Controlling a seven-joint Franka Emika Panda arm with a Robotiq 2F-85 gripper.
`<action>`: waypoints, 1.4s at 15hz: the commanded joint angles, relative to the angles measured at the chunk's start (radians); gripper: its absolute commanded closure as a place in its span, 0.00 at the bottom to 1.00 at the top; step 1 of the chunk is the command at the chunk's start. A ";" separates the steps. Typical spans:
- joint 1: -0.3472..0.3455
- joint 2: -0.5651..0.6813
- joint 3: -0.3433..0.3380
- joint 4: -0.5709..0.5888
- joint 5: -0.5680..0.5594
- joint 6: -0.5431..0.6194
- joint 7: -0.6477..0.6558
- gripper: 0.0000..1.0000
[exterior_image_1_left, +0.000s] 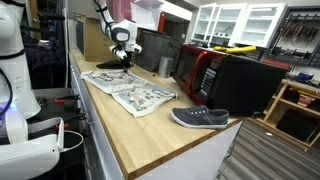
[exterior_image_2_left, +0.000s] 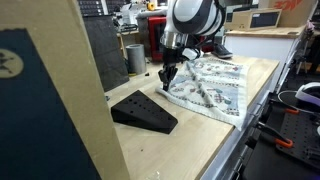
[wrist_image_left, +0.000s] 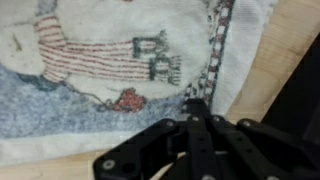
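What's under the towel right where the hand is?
The towel lies flat on the wooden counter, which shows past its edges. The shut hand sits at its edge. Anything beneath the cloth is covered.

Even, fairly bright indoor light on my feeds; shadows stay faint. Wrist view is soft, with the gripper (wrist_image_left: 197, 104) blurred up close. Exterior views are coarse, and a near board (exterior_image_2_left: 80, 60) is out of focus.

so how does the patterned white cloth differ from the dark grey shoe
The patterned white cloth lies flat, spread wide; the dark grey shoe is compact, upright on its sole. The cloth is pale with printed figures; the shoe plain and dark. The shut gripper is at the cloth's edge; the shoe sits apart. Both rest on the wooden counter.
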 joint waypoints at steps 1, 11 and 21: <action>0.020 0.013 -0.026 0.006 -0.062 0.039 0.015 1.00; 0.045 0.061 -0.004 0.054 -0.072 0.027 0.023 1.00; 0.072 0.058 0.016 0.083 -0.109 0.038 0.008 1.00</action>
